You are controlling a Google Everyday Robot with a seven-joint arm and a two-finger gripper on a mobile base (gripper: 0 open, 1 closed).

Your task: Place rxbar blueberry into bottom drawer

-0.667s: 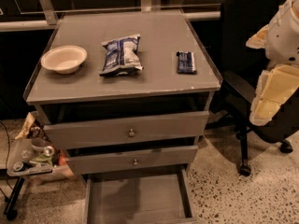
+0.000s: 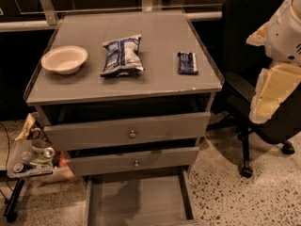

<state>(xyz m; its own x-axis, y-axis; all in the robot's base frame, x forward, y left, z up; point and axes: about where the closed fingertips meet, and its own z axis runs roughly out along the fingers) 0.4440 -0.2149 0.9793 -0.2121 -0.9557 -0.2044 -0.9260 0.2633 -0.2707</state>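
Dark-blue flat rxbar blueberry (image 2: 187,62) near the grey tabletop (image 2: 160,36) right edge, shallow bottom drawer (image 2: 136,199) out, claw (image 2: 272,92) beyond that edge, wide open.

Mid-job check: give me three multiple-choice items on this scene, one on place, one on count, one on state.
1. Relative to the chip bag, the snack bar on the cabinet top lies: A left; B right; C underneath.
2. Things on the cabinet top: A three; B two; C five.
3. The bottom drawer is: A shut; B missing; C pulled out.
Key: 1 B, the snack bar sits nearer the right edge. 2 A, bowl, chip bag and snack bar. 3 C, its tray juts out below both upper drawers. The end effector is at the picture's right edge, off the cabinet.
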